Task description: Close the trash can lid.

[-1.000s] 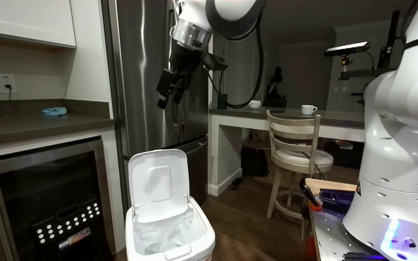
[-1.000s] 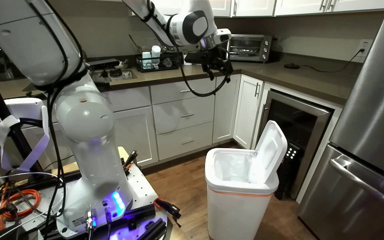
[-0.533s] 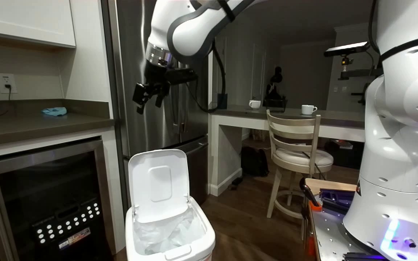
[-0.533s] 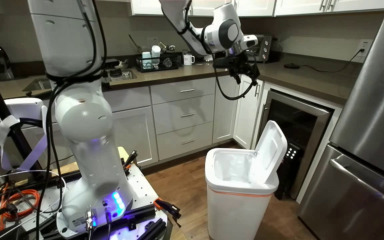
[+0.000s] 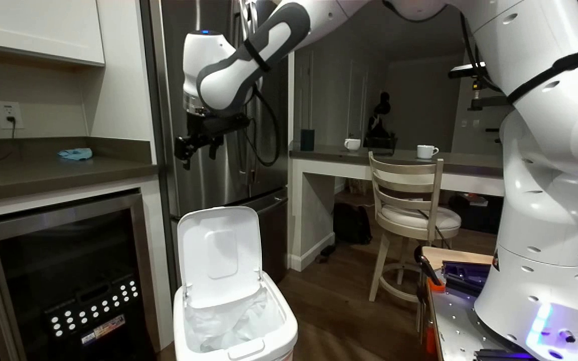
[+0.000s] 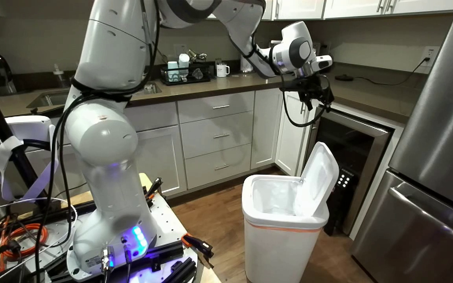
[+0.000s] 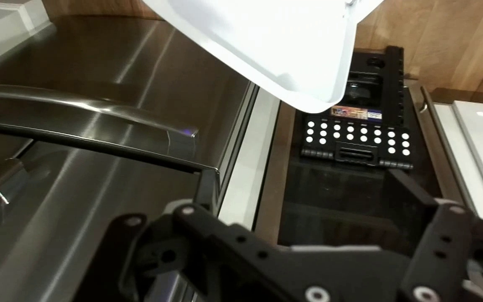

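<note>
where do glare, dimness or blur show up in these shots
Wrist view: bright reflected streaks on the steel fridge, the lid washed out to nearly flat white, the end effector slightly soft up close. In an exterior view: the back wall dim and low in detail. In both exterior views: a bright blue glow on the robot base.

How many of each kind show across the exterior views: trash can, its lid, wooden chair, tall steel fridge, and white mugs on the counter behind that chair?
Trash can: 1
Lid: 1
Wooden chair: 1
Tall steel fridge: 1
White mugs: 2
Total: 6
</note>
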`<action>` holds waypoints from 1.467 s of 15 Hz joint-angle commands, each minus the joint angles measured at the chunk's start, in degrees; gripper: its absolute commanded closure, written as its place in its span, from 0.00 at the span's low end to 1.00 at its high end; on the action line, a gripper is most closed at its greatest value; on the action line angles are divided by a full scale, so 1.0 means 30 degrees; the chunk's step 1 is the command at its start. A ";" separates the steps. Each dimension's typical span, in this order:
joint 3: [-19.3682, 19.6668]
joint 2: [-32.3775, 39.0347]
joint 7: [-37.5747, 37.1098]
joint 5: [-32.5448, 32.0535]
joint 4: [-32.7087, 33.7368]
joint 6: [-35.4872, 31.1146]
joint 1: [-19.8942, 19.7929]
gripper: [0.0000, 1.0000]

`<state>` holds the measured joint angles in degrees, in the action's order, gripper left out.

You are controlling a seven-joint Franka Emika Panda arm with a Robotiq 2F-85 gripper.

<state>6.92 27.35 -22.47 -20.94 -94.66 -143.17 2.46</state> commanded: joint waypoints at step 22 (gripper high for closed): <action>0.2399 1.3040 -0.4010 0.4600 1.7459 1.1739 -0.2382 0.94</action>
<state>14.93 64.62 -32.50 -9.15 -46.44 -112.61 -4.01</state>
